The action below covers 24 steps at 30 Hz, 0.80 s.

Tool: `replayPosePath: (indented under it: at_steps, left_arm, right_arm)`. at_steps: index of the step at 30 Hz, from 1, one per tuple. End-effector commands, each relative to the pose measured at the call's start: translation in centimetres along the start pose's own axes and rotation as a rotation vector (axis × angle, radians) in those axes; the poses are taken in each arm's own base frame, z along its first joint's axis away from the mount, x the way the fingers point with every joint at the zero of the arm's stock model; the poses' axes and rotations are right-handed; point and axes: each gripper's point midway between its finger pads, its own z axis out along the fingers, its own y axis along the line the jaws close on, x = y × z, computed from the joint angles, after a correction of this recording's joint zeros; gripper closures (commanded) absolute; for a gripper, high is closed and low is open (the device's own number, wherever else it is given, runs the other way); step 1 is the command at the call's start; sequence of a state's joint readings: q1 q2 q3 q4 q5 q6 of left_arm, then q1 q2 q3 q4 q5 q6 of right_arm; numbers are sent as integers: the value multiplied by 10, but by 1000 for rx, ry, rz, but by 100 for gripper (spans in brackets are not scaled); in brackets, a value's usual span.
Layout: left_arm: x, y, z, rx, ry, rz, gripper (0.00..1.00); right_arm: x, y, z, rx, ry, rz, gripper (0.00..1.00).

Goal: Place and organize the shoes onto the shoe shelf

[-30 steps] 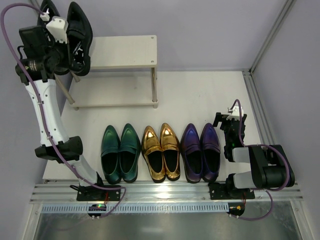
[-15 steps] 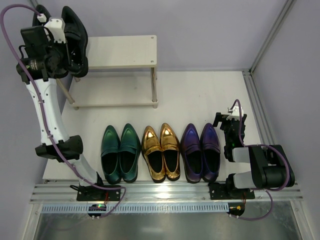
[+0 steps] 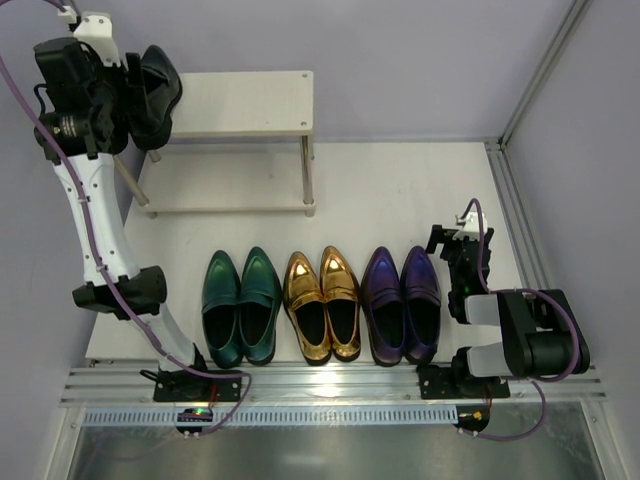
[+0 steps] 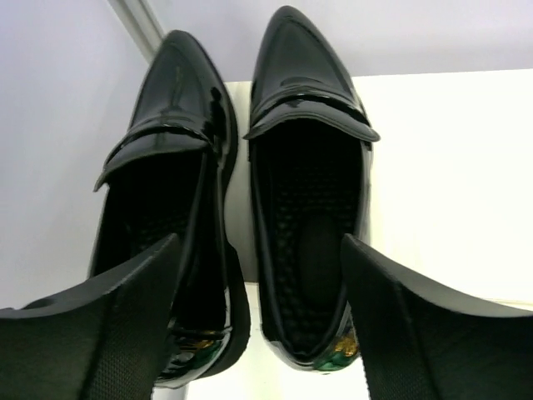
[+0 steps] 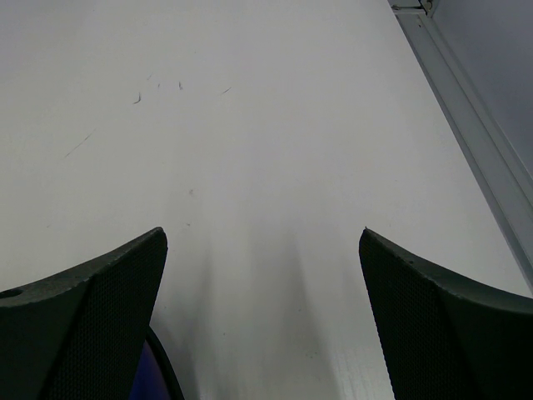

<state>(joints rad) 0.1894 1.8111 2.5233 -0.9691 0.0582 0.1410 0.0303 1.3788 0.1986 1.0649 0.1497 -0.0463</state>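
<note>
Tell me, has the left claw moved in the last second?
Yes. In the top view the left gripper has shifted left and farther back, away from the left end of the shoe shelf, and its jaws now stand open by the black shoes.

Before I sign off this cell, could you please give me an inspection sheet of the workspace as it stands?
Surface: white table, faint scuff marks.
Job's things: shoe shelf at the far left; black pair on the left end of its top board; lower board bare. Green pair, gold pair and purple pair in a row on the table, toes toward the shelf.
Clutter: nothing seen.
Grippers: left tool open above the black pair's heels; right tool open, nothing in it, over bare table.
Cables: left purple cable and right purple cable, one along each arm.
Surroundings: lilac walls, metal corner post, slotted rail at the near edge.
</note>
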Motion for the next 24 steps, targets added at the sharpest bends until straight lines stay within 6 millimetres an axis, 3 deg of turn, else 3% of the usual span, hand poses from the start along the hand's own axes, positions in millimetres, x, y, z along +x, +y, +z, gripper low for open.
replayPosePath:
  at_steps: [1, 7, 11, 14, 18, 19, 21, 22, 24]
  left_arm:
    - [-34, 16, -16, -76, -114, 19, 21]
    - [-54, 24, -38, -119, -182, 22, 14]
    - [-75, 23, -76, -134, -268, 19, 12]
    - [-68, 19, -94, -122, -248, 4, 12]
    - [-16, -28, -117, 87, -119, 16, 9]
    - [6, -44, -134, 139, -87, 20, 7]
    - [30, -69, -147, 237, -77, -1, 4]
    - [59, -80, -158, 277, -44, -13, 3]
    - [83, -99, -173, 362, -15, -41, 2]
  right_arm:
    - [-20, 1, 3, -5, -70, 23, 3]
    - [-21, 1, 3, -5, -73, 25, 3]
    - [-20, 1, 3, -5, -70, 25, 3]
    - [-20, 1, 3, -6, -69, 24, 3]
    - [-20, 1, 3, -5, -70, 23, 3]
    - [-20, 2, 3, -8, -70, 24, 3]
    - [-21, 1, 3, -3, -72, 25, 3]
    - [-19, 0, 3, -3, -67, 23, 3]
    - [-20, 1, 3, -6, -69, 23, 3]
